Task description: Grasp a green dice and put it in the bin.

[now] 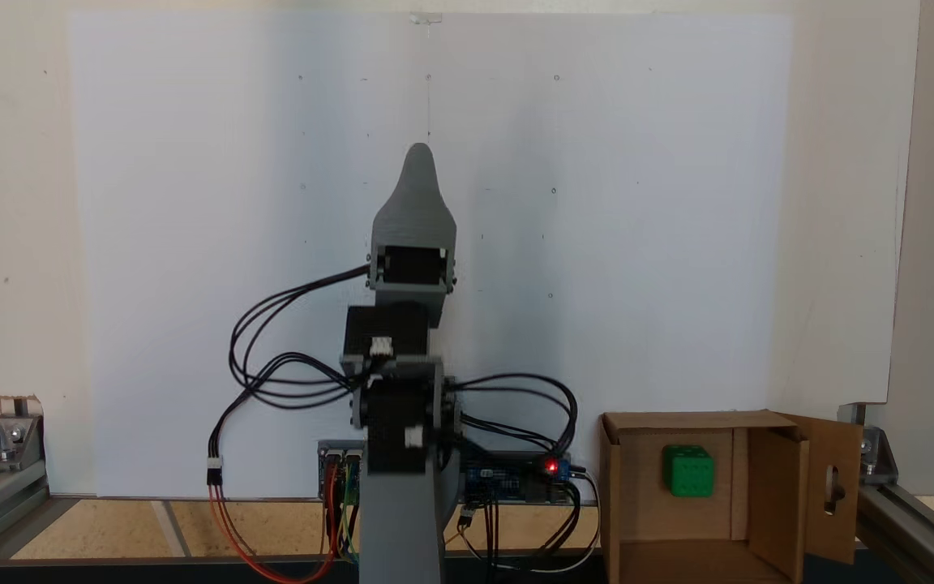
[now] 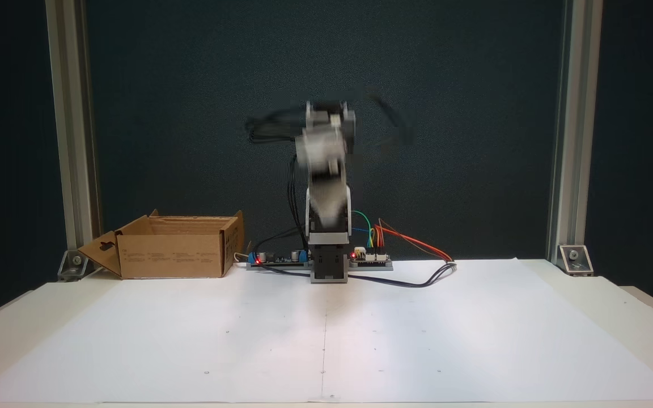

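- The white paper-covered bench (image 2: 326,328) is seen spread wide in front of the arm, with nothing lying on the sheet between the arm's base and the near edge.
- The grey and black hobby arm (image 1: 402,389) is seen folded up over its base in both fixed views; in a fixed view (image 2: 326,170) its upper part is smeared by motion blur, so it is judged to be moving.
- The brown corrugated cardboard bin (image 1: 775,487) is seen standing just beside the arm's base and circuit boards, its top open and one side flap with a slot cut-out hanging outward.
- The small bright green plastic dice (image 1: 687,470) is seen lying inside the bin on its floor, apart from the arm, pips facing up toward the camera.
- The claw (image 1: 420,154) is seen pointing away from the bin, with only one grey tip showing; whether its jaws are apart or together cannot be told, and nothing green is seen at it.
- The placing is judged done, and the step in hand is taken to be the return to rest: the arm is best folded smoothly over its base, the cables (image 1: 272,357) kept clear of the joints, and the bin's rim and flaps left untouched so the dice is not disturbed.
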Controlling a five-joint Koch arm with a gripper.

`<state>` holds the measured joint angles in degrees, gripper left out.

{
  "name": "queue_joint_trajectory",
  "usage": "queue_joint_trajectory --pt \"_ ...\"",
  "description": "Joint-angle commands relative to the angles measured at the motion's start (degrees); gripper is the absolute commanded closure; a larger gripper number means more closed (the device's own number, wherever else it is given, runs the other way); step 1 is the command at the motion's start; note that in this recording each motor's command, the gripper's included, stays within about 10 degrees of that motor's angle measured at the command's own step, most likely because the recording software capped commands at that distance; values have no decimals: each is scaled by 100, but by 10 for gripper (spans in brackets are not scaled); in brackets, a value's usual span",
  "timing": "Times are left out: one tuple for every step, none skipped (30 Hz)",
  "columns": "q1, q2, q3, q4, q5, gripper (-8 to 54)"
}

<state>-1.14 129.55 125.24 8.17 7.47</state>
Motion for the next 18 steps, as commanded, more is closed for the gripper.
queue_joint_trajectory --pt "18 642 167 -938 193 13" --pt "53 650 431 -1149 185 14" --pt "105 650 703 -1378 185 16" --pt "167 650 984 -1615 185 18" --pt "193 650 1248 -1870 193 25" --pt "185 650 1468 -2143 193 33" --pt "185 642 1644 -2397 193 33" --pt "167 642 1740 -2635 193 34" --pt "149 642 1837 -2854 185 34" --pt "141 642 1916 -3083 193 34" --pt "132 642 1978 -3329 185 34" --pt "132 642 2074 -3584 185 34" --pt "70 650 2171 -3830 185 34" --pt "44 650 2259 -4085 176 34" --pt "53 650 2355 -4296 176 34" --pt "88 642 2452 -4551 176 34" --pt "88 642 2558 -4753 167 34" --pt "88 642 2663 -5008 176 34"
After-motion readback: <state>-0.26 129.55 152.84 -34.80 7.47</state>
